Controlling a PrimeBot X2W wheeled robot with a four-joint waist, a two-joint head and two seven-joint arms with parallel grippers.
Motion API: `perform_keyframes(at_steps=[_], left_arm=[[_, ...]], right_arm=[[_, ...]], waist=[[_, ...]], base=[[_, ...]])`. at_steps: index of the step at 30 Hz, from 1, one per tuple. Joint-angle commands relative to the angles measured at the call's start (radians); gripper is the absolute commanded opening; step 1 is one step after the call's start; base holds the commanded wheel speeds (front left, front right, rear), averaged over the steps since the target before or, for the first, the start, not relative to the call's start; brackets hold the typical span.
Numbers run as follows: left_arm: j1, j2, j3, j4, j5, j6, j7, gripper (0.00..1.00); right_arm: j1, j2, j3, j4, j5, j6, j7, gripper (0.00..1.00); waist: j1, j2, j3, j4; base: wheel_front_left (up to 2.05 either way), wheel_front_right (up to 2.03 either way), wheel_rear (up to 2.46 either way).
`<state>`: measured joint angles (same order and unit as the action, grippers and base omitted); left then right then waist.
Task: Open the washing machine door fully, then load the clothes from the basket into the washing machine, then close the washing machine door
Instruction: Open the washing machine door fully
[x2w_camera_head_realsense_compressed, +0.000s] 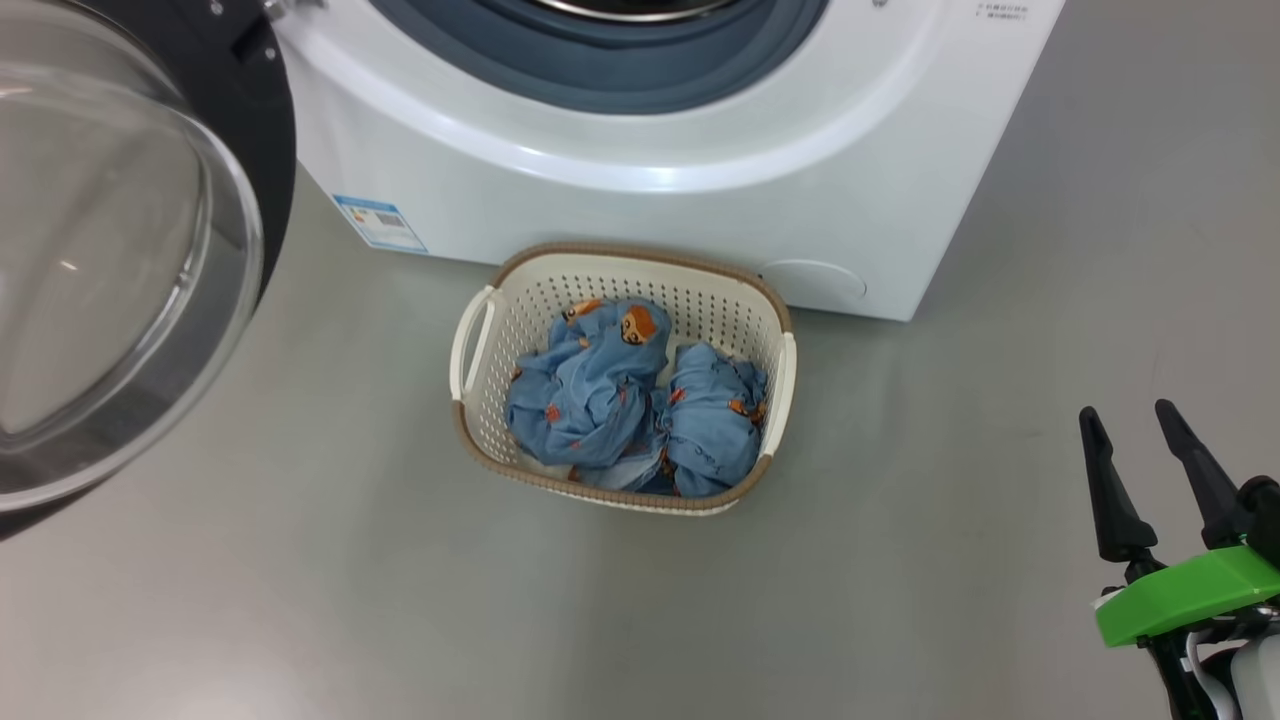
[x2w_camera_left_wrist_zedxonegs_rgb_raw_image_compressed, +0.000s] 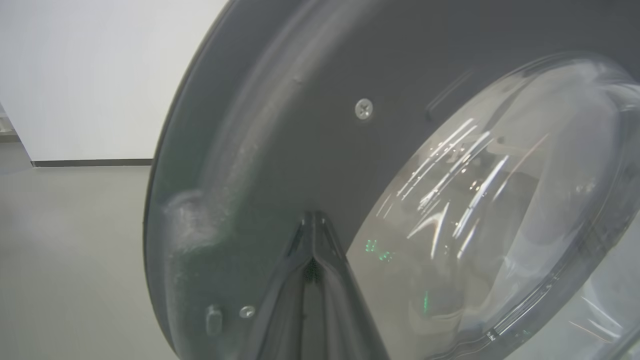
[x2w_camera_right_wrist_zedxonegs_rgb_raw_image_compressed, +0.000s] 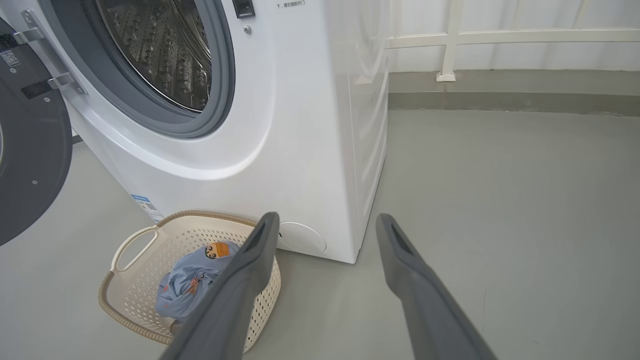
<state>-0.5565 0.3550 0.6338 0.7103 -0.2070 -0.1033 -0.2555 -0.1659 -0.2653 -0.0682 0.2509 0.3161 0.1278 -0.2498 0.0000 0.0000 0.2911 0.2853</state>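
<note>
The washing machine (x2w_camera_head_realsense_compressed: 620, 200) stands white at the top of the head view, its grey ring and steel drum (x2w_camera_right_wrist_zedxonegs_rgb_raw_image_compressed: 160, 50) exposed. Its door (x2w_camera_head_realsense_compressed: 120, 250) hangs swung open at the left, black rim around bulging clear glass (x2w_camera_left_wrist_zedxonegs_rgb_raw_image_compressed: 500, 210). My left gripper (x2w_camera_left_wrist_zedxonegs_rgb_raw_image_compressed: 313, 216) is shut, its tips right at the door's inner dark rim. The cream basket (x2w_camera_head_realsense_compressed: 520, 300) sits on the floor in front of the machine and holds the blue bear-print clothes (x2w_camera_head_realsense_compressed: 630, 400). My right gripper (x2w_camera_head_realsense_compressed: 1130, 415) stands open and empty at the lower right, well clear of the basket (x2w_camera_right_wrist_zedxonegs_rgb_raw_image_compressed: 130, 300).
Grey floor (x2w_camera_head_realsense_compressed: 900, 550) spreads around the basket and to the right of the machine. A white wall with a dark skirting (x2w_camera_left_wrist_zedxonegs_rgb_raw_image_compressed: 90, 162) lies beyond the door. A white railing (x2w_camera_right_wrist_zedxonegs_rgb_raw_image_compressed: 450, 40) runs along the far wall past the machine's side.
</note>
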Motion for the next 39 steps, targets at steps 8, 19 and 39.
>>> perform_keyframes(at_steps=[8,19,39], left_arm=[[0.113,-0.016,0.020,-0.132,-0.001,-0.025,-0.006,0.00],[0.353,-0.131,-0.180,-0.376,-0.140,-0.027,-0.006,0.52],[0.466,-0.132,-0.536,-0.571,-0.222,-0.027,-0.006,1.00]], right_arm=[[0.017,0.000,0.033,-0.015,-0.003,0.003,-0.012,1.00],[0.051,0.008,0.027,-0.017,0.005,0.003,-0.012,1.00],[0.058,0.032,-0.001,-0.036,0.002,0.003,-0.012,1.00]], waist=[[0.0000,0.0000,-0.069,0.006],[0.0000,0.0000,-0.134,-0.001],[0.0000,0.0000,-0.141,-0.201]], base=[[0.00,0.00,0.00],[0.00,0.00,0.00],[0.00,0.00,0.00]])
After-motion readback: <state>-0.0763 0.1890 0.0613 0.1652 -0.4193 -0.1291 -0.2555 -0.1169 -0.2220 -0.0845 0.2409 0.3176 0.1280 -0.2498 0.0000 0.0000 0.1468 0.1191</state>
